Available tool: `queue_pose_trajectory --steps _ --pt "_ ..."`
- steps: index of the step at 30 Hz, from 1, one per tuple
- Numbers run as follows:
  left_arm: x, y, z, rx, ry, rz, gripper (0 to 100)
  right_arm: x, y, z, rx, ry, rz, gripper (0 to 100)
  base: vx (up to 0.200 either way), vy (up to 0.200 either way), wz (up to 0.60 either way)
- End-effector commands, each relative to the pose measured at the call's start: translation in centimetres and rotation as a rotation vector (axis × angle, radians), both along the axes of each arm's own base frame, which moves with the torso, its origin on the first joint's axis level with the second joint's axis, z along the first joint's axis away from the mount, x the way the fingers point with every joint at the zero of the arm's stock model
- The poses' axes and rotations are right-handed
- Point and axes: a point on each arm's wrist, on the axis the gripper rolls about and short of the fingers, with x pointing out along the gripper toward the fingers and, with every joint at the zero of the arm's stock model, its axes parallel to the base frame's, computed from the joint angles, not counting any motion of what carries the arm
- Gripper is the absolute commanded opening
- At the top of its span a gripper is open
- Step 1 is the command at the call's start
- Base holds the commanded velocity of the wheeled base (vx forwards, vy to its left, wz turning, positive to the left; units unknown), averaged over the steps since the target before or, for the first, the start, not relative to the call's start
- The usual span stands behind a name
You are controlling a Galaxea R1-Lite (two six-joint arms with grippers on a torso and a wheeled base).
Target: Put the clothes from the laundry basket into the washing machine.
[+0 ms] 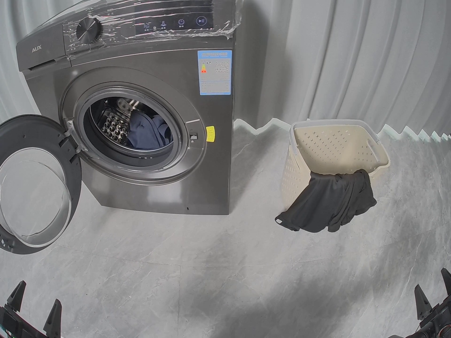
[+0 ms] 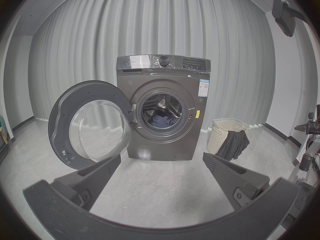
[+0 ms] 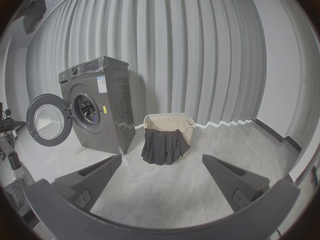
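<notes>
Dark grey garment (image 1: 329,203), draped over cream perforated plastic basket (image 1: 334,122) rim, was found ahead-right, nearer right jaws; both pairs spread, empty.

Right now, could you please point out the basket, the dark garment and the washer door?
basket (image 1: 338,149), head view, inner back wall.
dark garment (image 1: 329,203), head view, middle of the hanging cloth.
washer door (image 1: 35,195), head view, glass window.

Dark grey left end effector (image 2: 161,155), wedge-shaped fingers (image 2: 96,175), round screws (image 2: 238,194)
</notes>
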Motion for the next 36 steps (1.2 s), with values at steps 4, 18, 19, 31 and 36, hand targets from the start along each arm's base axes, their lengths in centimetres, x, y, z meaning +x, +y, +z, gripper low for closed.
queue_pose_trajectory --steps 4,18,19,31,36 --pt "0.01 0.00 -0.47 -0.005 0.001 0.001 100 -0.07 0.00 -0.05 0.000 -0.009 0.000 100 0.000 -0.200 0.00" --pt "0.01 0.00 -0.47 -0.008 0.002 0.001 100 -0.07 0.00 -0.05 0.000 -0.009 0.000 100 0.000 -0.129 0.00" --pt "0.01 0.00 -0.47 -0.007 0.001 0.001 100 -0.07 0.00 -0.05 0.000 -0.009 0.000 100 0.000 0.000 0.00" --pt "0.01 0.00 -0.47 -0.007 0.001 0.001 100 -0.07 0.00 -0.05 0.000 -0.009 0.000 100 0.000 -0.150 0.00" --pt "0.01 0.00 -0.47 -0.008 0.002 0.001 100 -0.07 0.00 -0.05 0.000 -0.009 0.000 100 0.000 -0.200 0.00"
